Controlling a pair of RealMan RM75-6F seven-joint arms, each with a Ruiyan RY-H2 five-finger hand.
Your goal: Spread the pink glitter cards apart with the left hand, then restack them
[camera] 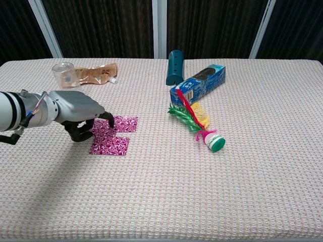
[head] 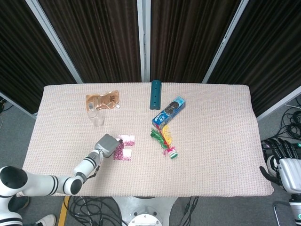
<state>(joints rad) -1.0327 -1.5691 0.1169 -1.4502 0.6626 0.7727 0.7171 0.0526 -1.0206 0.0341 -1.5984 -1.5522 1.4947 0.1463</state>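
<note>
Cards (camera: 115,135) lay fanned on the counter (camera: 161,201), left of centre: pink glitter, three offset squares overlapping, one toward 1 o'clock of the lowest, one at the left under the left robot hand. Left robot hand (camera: 78,112) sat at the 9 o'clock edge of the cards, palm down, fingers curled in, fingertips (camera: 109,120) on or just over the left card; contact could not be confirmed. Nothing was gripped in it. In the head view the left robot hand (head: 106,145) covered the left part of the spread, cards (head: 125,148) showing at its 3 o'clock.

Right robot hand (head: 281,162) hung off the counter's right edge, at 4 o'clock in the head view, fingers up and spread, holding nothing.

Other items, all apart from the cards:
- clear cup (camera: 63,74) and brown pouch (camera: 96,72) at 11 o'clock, touching or nearly so
- teal block (camera: 175,66) at 12 o'clock
- blue cookie box (camera: 198,83) just right of it
- feather shuttlecock (camera: 197,123) at the box's 6 o'clock, green cap end toward the near edge
</note>
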